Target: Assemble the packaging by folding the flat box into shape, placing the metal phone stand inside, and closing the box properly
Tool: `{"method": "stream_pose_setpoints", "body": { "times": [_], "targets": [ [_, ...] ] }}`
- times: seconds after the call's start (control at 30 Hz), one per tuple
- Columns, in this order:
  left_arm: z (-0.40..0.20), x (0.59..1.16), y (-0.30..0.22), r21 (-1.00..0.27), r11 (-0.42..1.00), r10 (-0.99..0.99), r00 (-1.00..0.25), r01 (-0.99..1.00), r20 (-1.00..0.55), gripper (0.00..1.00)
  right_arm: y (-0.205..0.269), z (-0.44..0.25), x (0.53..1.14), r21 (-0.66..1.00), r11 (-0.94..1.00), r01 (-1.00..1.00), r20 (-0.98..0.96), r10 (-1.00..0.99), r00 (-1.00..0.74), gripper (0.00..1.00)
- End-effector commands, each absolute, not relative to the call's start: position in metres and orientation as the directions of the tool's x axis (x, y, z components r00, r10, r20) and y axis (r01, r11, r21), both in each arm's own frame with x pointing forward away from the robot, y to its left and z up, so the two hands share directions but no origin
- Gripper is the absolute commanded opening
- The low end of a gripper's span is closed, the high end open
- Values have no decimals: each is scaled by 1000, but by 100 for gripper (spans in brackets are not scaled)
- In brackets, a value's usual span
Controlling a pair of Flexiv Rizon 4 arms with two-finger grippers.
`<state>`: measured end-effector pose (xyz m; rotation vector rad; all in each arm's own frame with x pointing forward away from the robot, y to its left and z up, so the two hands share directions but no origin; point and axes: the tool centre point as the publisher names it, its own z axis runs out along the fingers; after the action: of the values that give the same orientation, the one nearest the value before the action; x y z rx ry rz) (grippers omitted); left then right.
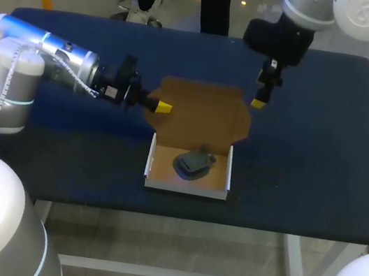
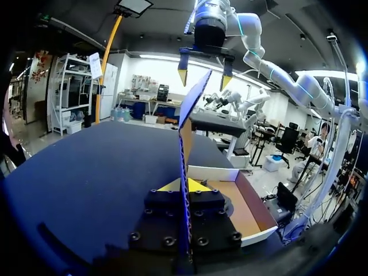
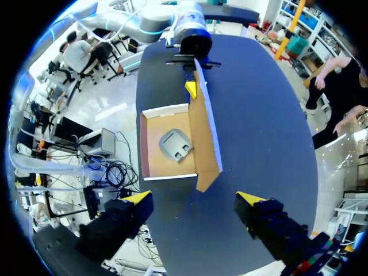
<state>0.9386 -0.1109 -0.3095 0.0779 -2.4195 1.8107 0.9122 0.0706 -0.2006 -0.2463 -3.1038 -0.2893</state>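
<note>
- Head view: the box is seen low in the middle of the frame, on the blue table. The phone stand is already laid inside it.
- The brown lid is open, above the tray in the frame. Its left edge is pinched by the left claw. The right claw hangs by the lid's upper right corner and nothing is held in it.
- The step in hand is judged to be closing the lid. It should be tipped down slowly over the tray, so the stand is not bumped.
- Left wrist view: the lid is seen edge on, standing up between the yellow fingertips, which are clenched on it. The right claw is spread apart above the lid's far corner.
- The grip should be kept firm but gentle, so the card is not bent.
- Right wrist view: the right claw is wide open, and the lid's near corner lies ahead of it.
- The lid could be pushed at that corner, and its side flap guided inside the white wall.
</note>
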Motion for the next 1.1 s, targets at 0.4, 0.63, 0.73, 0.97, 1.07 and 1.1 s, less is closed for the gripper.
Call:
{"method": "stream_pose_setpoints", "body": {
  "times": [0.4, 0.63, 0.73, 0.97, 1.07, 1.1],
  "targets": [
    [-305, 920, -111, -959, 283, 11, -1000, 8, -5, 0, 77, -190, 909, 183, 973, 140, 5, 142, -990, 100],
    [-306, 915, -110, -957, 283, 1, -998, 58, -60, 0, 79, -187, 909, 184, 974, 136, -2, 138, -990, 100],
    [-306, 914, -110, -957, 282, -3, -997, 70, -73, 0, 79, -186, 908, 184, 974, 133, -5, 136, -991, 100],
    [-305, 912, -109, -956, 279, -9, -995, 89, -95, 0, 80, -185, 908, 185, 974, 128, -8, 132, -991, 100],
    [-305, 912, -109, -956, 279, -7, -995, 95, -101, 0, 81, -185, 908, 185, 975, 126, -9, 130, -992, 100],
    [-305, 912, -109, -955, 280, -6, -995, 97, -102, 0, 81, -185, 909, 186, 975, 125, -9, 129, -992, 100]
  ]
}}
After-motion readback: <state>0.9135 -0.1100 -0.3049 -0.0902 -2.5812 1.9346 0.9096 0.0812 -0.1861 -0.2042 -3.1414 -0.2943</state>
